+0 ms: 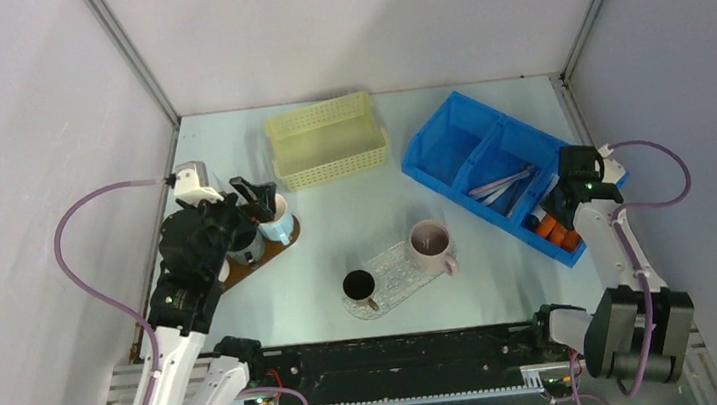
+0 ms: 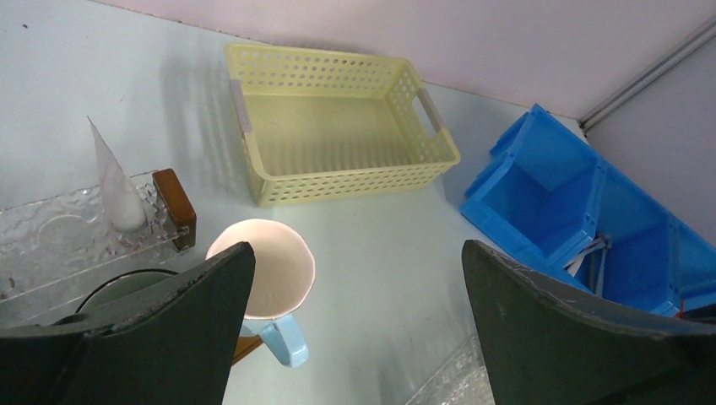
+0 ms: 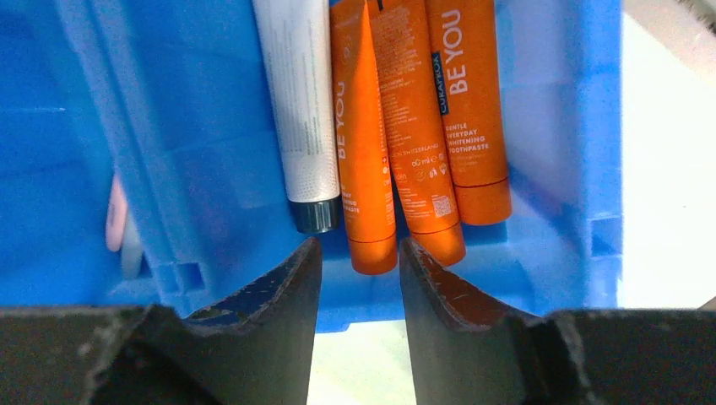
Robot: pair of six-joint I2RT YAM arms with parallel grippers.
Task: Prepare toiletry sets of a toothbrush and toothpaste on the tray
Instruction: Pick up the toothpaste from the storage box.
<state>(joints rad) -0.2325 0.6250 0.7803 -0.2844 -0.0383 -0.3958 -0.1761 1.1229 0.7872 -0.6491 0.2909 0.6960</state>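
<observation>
Three orange toothpaste tubes point(image 3: 409, 126) and one white tube point(image 3: 295, 101) lie side by side in one compartment of the blue bin point(image 3: 566, 126), filling the top of the right wrist view. Right gripper point(image 3: 359, 246) hangs at the leftmost orange tube's cap, jaws narrowed but apart, pinching nothing. Left gripper point(image 2: 359, 253), lower centre, gapes wide above a light blue mug point(image 2: 270, 270). Toothbrushes point(image 1: 504, 185) rest in the neighbouring compartment.

left arm point(image 1: 177, 312) bent, jaws wide | right arm point(image 1: 620, 245) extended, jaws narrowly parted
</observation>
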